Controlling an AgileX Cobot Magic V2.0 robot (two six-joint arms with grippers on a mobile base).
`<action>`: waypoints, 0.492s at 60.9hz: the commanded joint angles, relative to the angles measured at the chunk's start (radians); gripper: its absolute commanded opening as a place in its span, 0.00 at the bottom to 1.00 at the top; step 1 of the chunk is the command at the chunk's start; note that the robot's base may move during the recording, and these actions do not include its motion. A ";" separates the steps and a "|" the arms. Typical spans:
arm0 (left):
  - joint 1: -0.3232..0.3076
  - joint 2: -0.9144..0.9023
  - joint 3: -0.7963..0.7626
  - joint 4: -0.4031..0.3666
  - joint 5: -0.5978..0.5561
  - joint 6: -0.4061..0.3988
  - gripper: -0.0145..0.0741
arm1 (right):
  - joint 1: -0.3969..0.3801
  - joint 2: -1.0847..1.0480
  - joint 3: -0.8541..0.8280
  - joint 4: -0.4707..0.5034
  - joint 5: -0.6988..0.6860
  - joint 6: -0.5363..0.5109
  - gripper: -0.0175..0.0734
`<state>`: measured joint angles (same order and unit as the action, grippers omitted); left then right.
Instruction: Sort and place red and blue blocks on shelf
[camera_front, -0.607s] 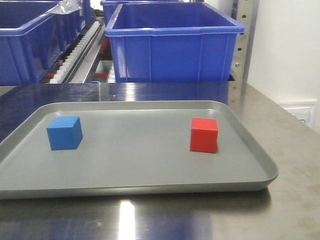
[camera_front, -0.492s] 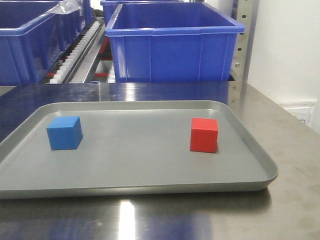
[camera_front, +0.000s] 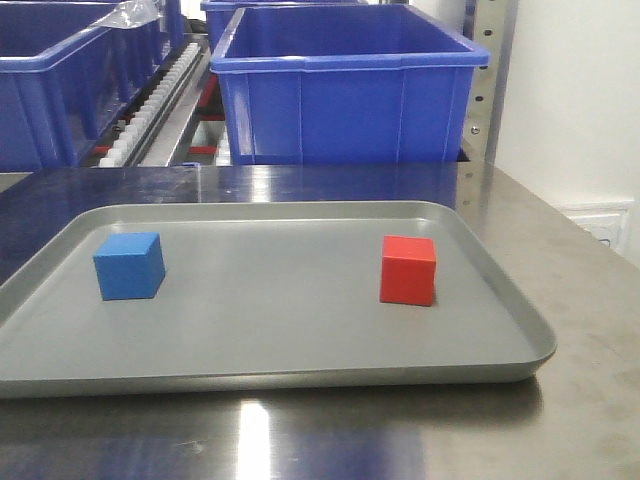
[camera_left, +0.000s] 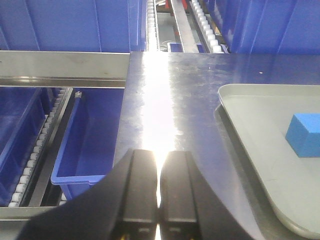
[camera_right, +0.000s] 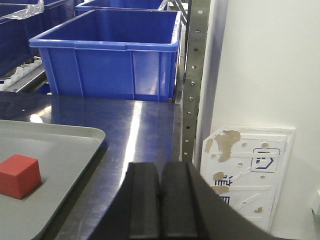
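Nothing has shifted in the last half-second: both cubes sit exactly where they were, and neither of my claws has stirred. My left claw (camera_left: 159, 165) hangs low over the steel counter (camera_front: 585, 330) with its fingers pressed together and nothing between them. My right claw (camera_right: 160, 175) is the same, closed on air, off the right edge of the grey tray (camera_front: 300, 209). The blue block (camera_front: 129, 265) rests flat on the tray's left side and the red block (camera_front: 408, 270) on its right, well apart from each other and clear of the rim. I judge them light and stiff, matte enough not to slip, with nothing fragile about them, so a modest squeeze should do. Each offers flat parallel sides, so I would spread my fingers, come down from above and pinch across two opposite faces at about mid-height, keeping the pads square so the cube does not twist out at a corner. The shelf (camera_left: 65, 64) with its big blue crate (camera_front: 345, 100) stands behind the counter, and neither block is on it yet.
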<state>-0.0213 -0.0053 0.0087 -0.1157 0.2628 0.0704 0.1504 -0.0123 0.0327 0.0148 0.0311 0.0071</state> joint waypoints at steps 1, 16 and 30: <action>-0.001 -0.016 0.024 -0.003 -0.084 -0.009 0.30 | 0.002 -0.020 -0.025 0.003 -0.091 -0.007 0.25; -0.001 -0.016 0.024 -0.003 -0.084 -0.009 0.30 | 0.002 -0.020 -0.025 0.003 -0.091 -0.007 0.25; -0.001 -0.016 0.024 -0.003 -0.084 -0.009 0.30 | 0.002 -0.020 -0.025 0.003 -0.092 -0.007 0.25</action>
<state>-0.0213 -0.0053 0.0087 -0.1157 0.2628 0.0704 0.1504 -0.0123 0.0327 0.0148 0.0311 0.0071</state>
